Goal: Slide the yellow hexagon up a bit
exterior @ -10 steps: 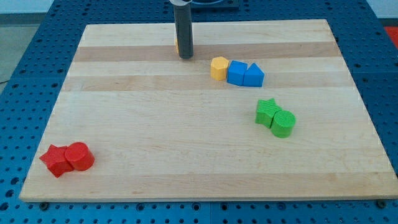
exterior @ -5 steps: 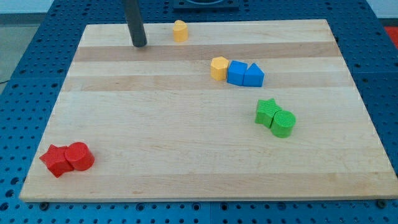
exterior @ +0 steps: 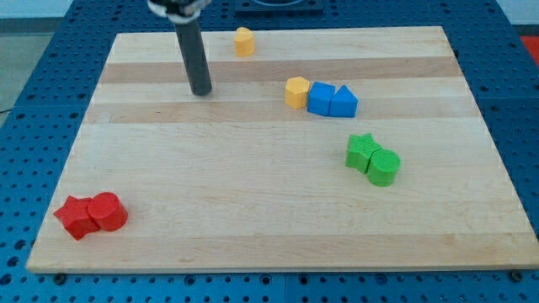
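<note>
The yellow hexagon [exterior: 296,92] lies on the wooden board [exterior: 253,194], right of centre in the upper half, touching a blue block [exterior: 320,98] on its right. My tip [exterior: 201,91] rests on the board well to the left of the hexagon, about level with it, touching no block. A second, smaller yellow block [exterior: 244,41] stands near the board's top edge, up and right of my tip.
A blue triangle [exterior: 343,102] adjoins the blue block. A green star [exterior: 363,151] and a green cylinder [exterior: 383,167] sit together at the right. A red star [exterior: 76,217] and a red cylinder [exterior: 108,211] sit at the lower left corner.
My tip swung left from beside the small yellow block to the board's upper left, then came down and a little right. Only the small yellow block has moved, a little up.
</note>
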Motion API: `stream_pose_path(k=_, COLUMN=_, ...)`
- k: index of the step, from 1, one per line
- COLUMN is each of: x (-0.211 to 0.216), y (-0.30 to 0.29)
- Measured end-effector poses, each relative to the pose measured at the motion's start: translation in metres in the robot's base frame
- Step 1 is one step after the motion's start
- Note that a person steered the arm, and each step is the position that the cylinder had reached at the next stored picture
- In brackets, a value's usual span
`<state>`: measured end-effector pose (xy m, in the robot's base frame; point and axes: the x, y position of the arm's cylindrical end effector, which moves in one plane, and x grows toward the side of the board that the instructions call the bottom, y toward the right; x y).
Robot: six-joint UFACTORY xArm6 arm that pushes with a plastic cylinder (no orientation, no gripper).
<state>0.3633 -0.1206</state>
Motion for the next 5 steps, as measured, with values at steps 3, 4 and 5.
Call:
stream_pose_path(k=3, x=0.016, y=0.139)
stream_pose_path(k=4, x=-0.034, y=0.148)
stream_pose_path(k=5, x=-0.055, y=0.146)
